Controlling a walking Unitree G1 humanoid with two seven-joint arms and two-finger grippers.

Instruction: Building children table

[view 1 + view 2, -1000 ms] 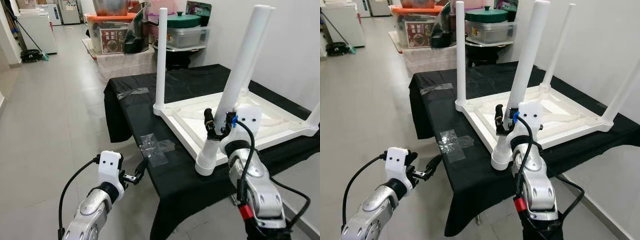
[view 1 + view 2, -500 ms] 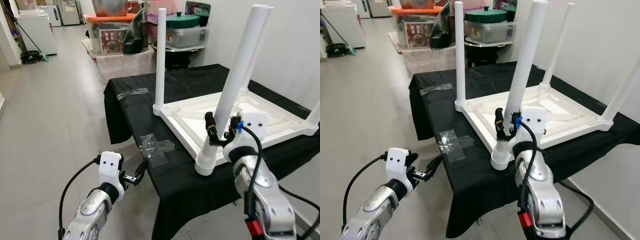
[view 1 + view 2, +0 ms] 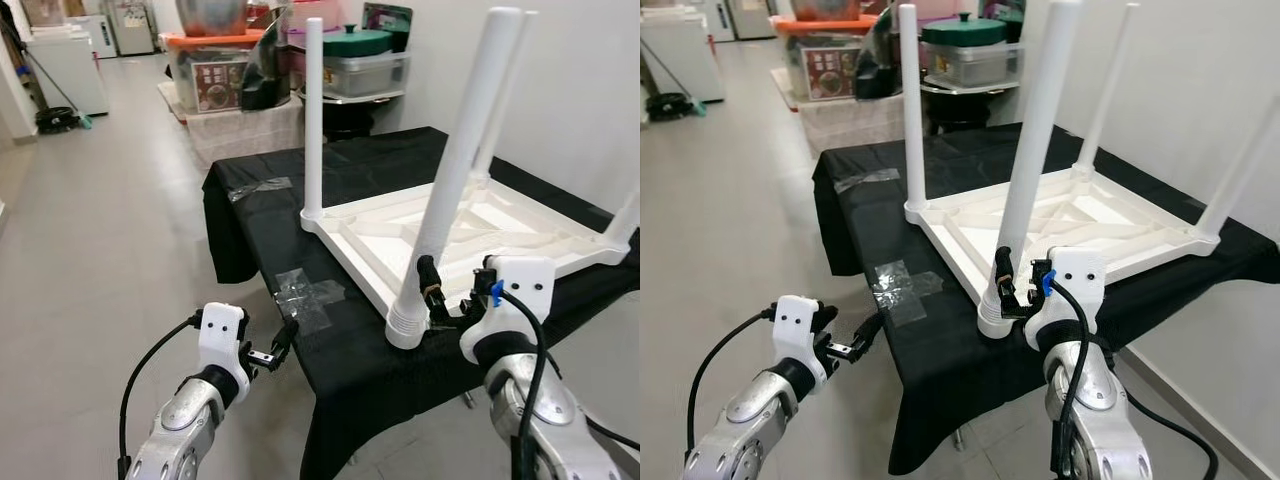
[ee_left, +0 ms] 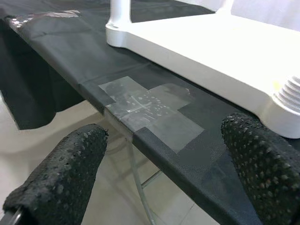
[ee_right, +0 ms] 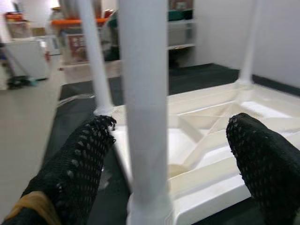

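On the black-draped table (image 3: 300, 200) lay the upturned white children's table (image 3: 480, 235), legs up. Right gripper (image 3: 1020, 290) hovered just beside its nearest leg (image 3: 450, 190), fingers spread wide. Left gripper (image 3: 275, 348), fingers apart, hung near the taped cloth edge (image 3: 312, 298).

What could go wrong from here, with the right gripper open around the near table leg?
1. The near leg leans, so it may not be fully seated in its socket; closing the right gripper on it could lever it loose or tip it further.
2. The upside-down white table has its near corner at the edge of the black cloth; a push could slide it off.
3. The left gripper hangs open beside the cloth edge and could snag it.
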